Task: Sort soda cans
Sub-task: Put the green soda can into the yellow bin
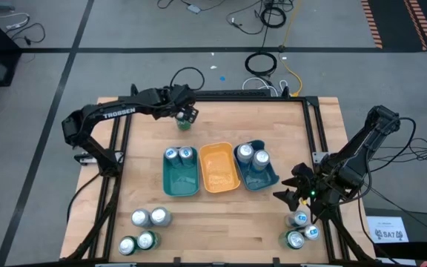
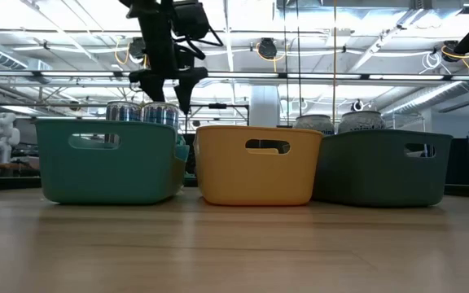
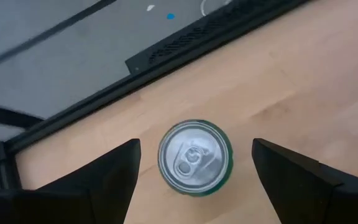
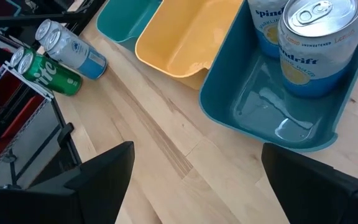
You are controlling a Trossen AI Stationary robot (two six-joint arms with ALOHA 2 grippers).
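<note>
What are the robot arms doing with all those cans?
They are sorting small metal soda cans into plastic trays. The left hand hangs open over a green can standing alone at the far edge of the wooden table, not gripping it yet. The right hand waits open beside the blue tray. The teal tray and the blue tray hold two cans each; the yellow tray is empty. More cans wait at both near corners.

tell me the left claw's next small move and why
Probably lower straight down, then close. The left claw hovers open above a lone upright green can, its fingers flanking it without touching, so it is lined up but not yet level with the can's sides.
</note>
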